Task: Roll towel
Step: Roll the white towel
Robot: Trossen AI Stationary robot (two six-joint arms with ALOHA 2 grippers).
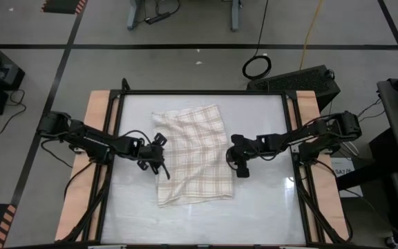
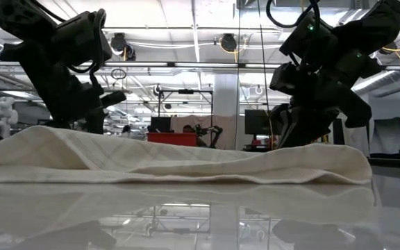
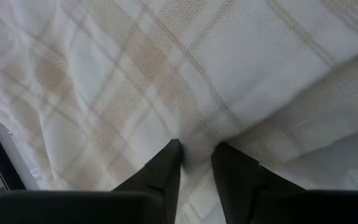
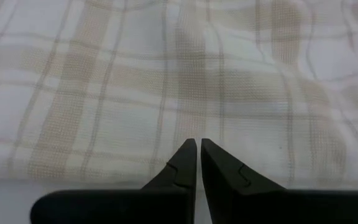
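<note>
The towel [image 1: 194, 153], cream with a beige plaid check, lies spread and slightly rumpled on the middle of the white table [image 1: 261, 207]; in the low view the towel [image 2: 172, 163] is a low mound. My left gripper [image 1: 159, 163] is at the towel's left edge, slanting down, its fingers a little apart with cloth showing in the gap [image 3: 196, 160]. My right gripper [image 1: 240, 166] is at the towel's right edge, shut, and in its wrist view its tips [image 4: 197, 146] stand over the check cloth just inside that edge. My left gripper has its fingertips [image 3: 171, 155] down on the towel's cloth near the left edge [image 3: 197, 140], coming slanting down from the table's left; a pucker of cloth sits between them, and the towel stays flat on the table. My right gripper: whether its shut tips touch the towel, I cannot tell.
A black frame [image 1: 206, 93] and wooden side boards [image 1: 99, 111] border the table. Bare white surface lies in front of the towel [image 1: 199, 225]. A coiled cable [image 1: 257, 67] and a black box [image 1: 302, 77] sit on the floor beyond the far edge.
</note>
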